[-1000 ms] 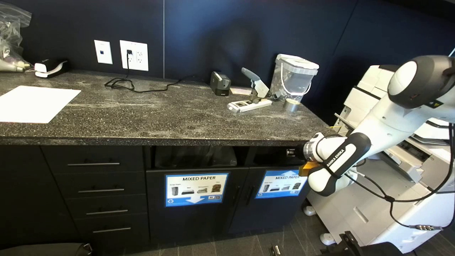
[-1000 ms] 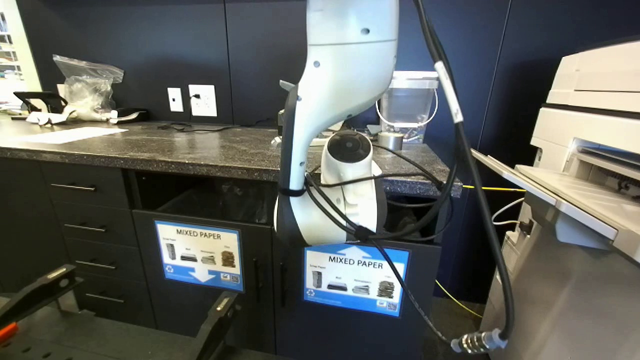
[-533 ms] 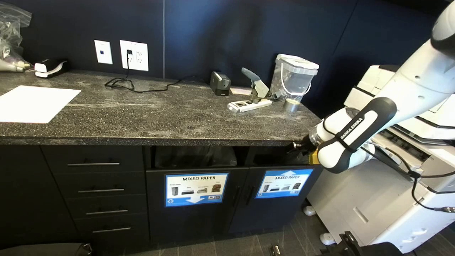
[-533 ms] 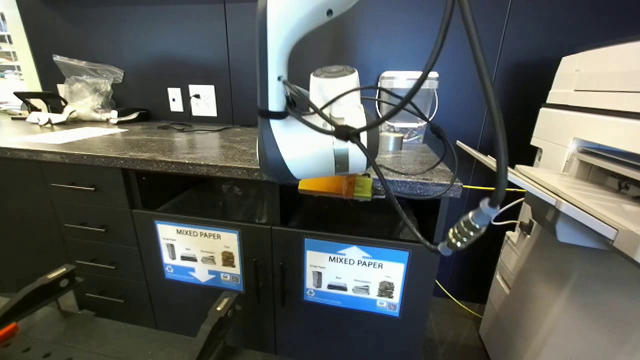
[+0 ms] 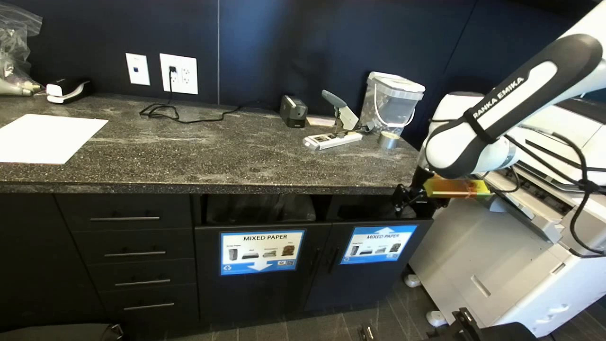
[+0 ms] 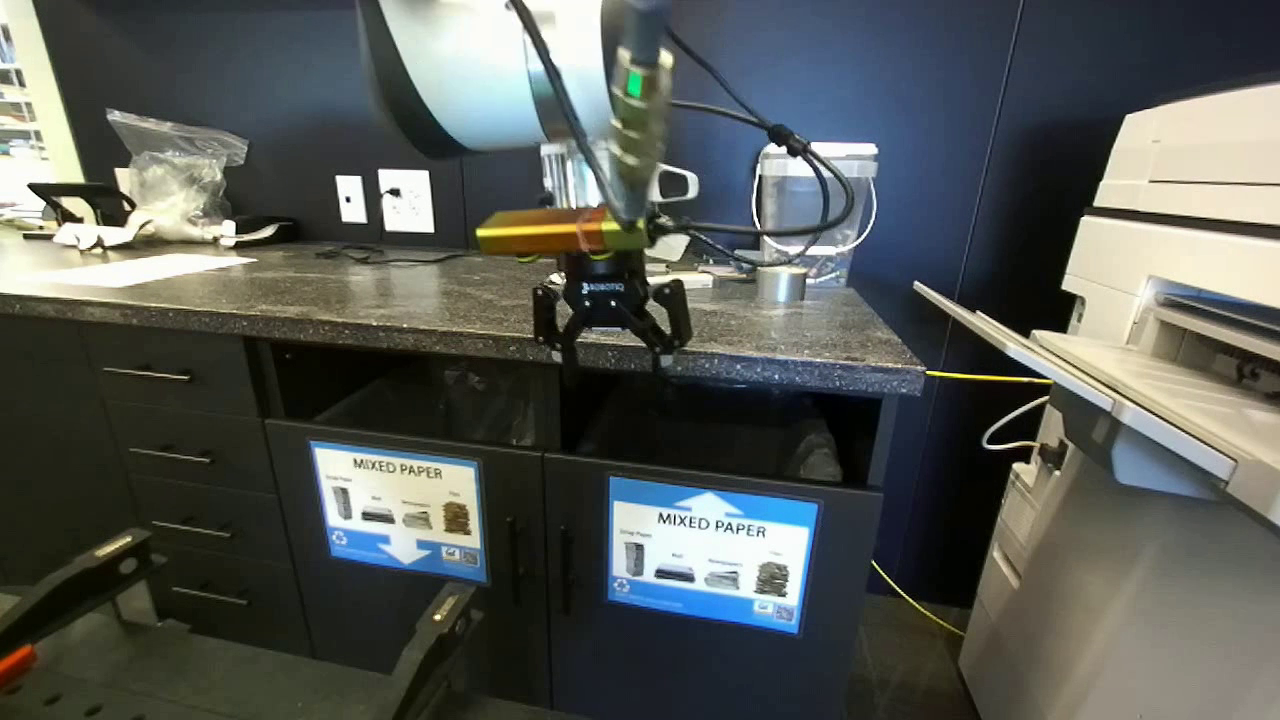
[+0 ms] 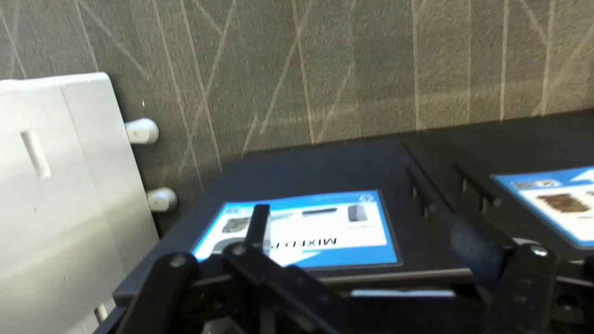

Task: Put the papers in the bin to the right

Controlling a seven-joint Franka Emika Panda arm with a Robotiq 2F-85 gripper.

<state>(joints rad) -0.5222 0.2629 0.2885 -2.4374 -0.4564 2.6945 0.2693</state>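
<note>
The papers are out of view. The bin (image 6: 820,455) sits inside the right-hand cabinet opening, above a door marked MIXED PAPER; only a strip of pale liner shows in the dark, and its contents are hidden. My gripper (image 6: 614,362) points down in front of the counter's edge, over the right-hand opening. Its fingers are spread in an exterior view, with no object between them. Looking from the wrist, the open gripper (image 7: 359,222) has its fingers (image 7: 257,225) wide apart, the blue-and-white sign (image 7: 325,250) on the cabinet door beyond them. A pale strip lower down is too blurred to name.
A flat white sheet (image 5: 45,137) lies on the counter (image 5: 227,161). Toward its right end stand a stapler (image 5: 338,118), a tape roll (image 5: 388,140) and a clear lidded bucket (image 5: 390,102). A large printer (image 6: 1150,400) flanks the cabinet; cables hang from my wrist.
My gripper, hidden behind the arm at the right-hand opening a second ago in an exterior view, has risen and come back out. It now hangs in plain sight, fingers downward and still spread.
</note>
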